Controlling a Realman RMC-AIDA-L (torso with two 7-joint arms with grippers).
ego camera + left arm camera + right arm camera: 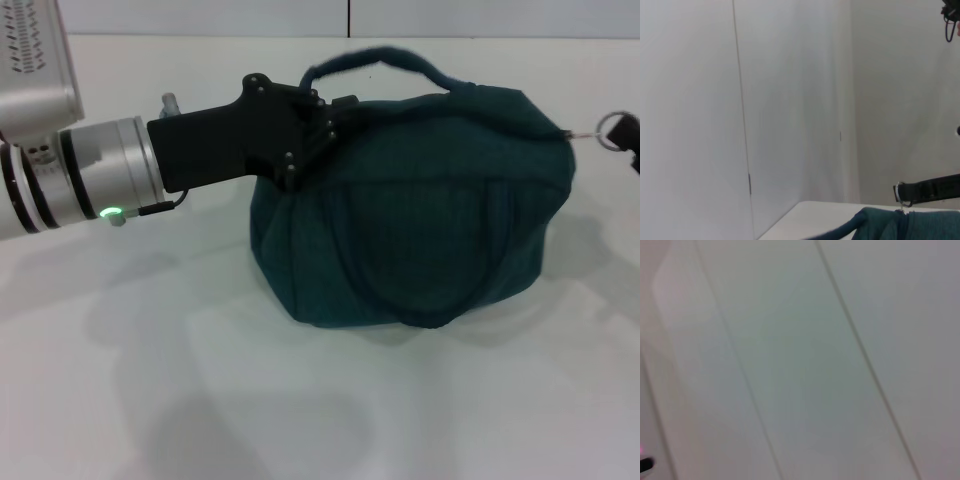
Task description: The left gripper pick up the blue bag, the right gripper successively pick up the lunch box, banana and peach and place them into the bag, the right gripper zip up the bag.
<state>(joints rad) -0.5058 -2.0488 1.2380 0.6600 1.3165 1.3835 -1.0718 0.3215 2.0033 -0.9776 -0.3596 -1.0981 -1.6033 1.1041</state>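
Note:
The blue bag point(420, 220) sits bulging on the white table, its top edge drawn closed and one handle point(380, 60) arching above it. My left gripper point(335, 125) is shut on the bag's top edge at its left end. At the bag's right end, my right gripper point(622, 135) pinches the metal ring pull point(607, 128) of the zipper, just past the fabric. The left wrist view shows the same ring point(899, 192) at the tip of the right gripper point(905, 192), above the bag point(920, 227). The lunch box, banana and peach are out of view.
The white table point(150, 380) stretches in front of and to the left of the bag. My left arm's silver wrist point(90, 175) reaches in from the left edge. White wall panels fill the right wrist view.

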